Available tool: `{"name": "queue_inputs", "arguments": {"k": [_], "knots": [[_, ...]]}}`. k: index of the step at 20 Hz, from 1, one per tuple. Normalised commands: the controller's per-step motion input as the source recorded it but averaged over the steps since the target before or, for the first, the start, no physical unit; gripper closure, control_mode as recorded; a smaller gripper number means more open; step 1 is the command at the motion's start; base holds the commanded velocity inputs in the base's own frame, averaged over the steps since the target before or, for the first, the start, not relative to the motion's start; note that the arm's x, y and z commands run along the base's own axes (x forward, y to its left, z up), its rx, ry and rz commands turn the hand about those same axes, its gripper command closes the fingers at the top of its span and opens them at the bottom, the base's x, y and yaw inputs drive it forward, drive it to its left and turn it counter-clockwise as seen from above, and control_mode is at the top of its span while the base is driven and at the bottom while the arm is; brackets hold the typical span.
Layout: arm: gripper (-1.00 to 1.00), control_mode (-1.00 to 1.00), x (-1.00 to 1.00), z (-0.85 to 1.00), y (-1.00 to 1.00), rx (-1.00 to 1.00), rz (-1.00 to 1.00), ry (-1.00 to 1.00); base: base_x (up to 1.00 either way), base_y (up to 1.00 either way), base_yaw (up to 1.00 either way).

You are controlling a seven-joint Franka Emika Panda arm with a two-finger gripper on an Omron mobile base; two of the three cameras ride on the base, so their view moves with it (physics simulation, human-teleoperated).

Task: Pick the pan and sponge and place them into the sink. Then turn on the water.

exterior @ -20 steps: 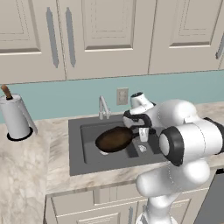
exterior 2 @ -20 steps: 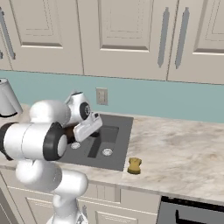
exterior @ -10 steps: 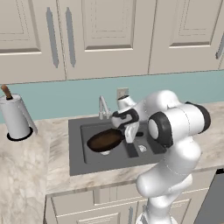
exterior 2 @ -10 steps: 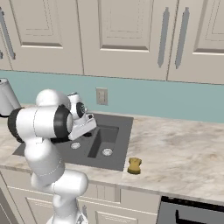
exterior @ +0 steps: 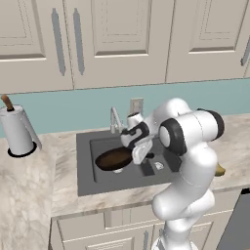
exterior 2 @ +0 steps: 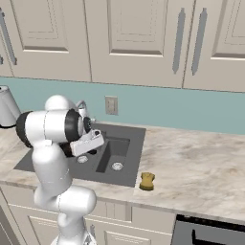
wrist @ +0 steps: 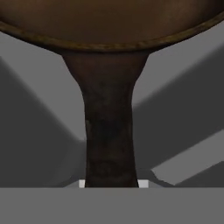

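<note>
**Count of things at the sink**

One pan (exterior: 113, 159), round and dark brown, with one handle (wrist: 109, 135). One yellow sponge (exterior 2: 147, 181). One dark grey sink (exterior: 88, 181) with two basins; in the right base view two round silver drains show, one (exterior 2: 116, 166) in the smaller basin and one (exterior 2: 83, 159) beside the arm. One faucet (exterior: 115, 119). One wall outlet (exterior 2: 111, 105). One paper towel roll (exterior: 17, 131) on its stand. One robot arm (exterior: 188, 146).
</note>
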Motion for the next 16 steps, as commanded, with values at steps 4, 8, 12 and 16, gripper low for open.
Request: {"name": "queue_inputs", "arguments": {"k": [4,8,12,16], "knots": [[1.0,-1.0,0.22,-0.34,0.17,0.0,-0.11,0.0,0.0,0.0,0.0],[1.0,-1.0,0.17,-0.37,0.19,0.0,-0.07,0.0,0.0,0.0,0.0],[1.0,-1.0,0.17,-0.42,0.19,0.0,0.0,0.0,0.0,0.0,0.0],[1.0,-1.0,0.21,-0.39,0.15,0.0,0.0,0.0,0.0,0.0,0.0]]}}
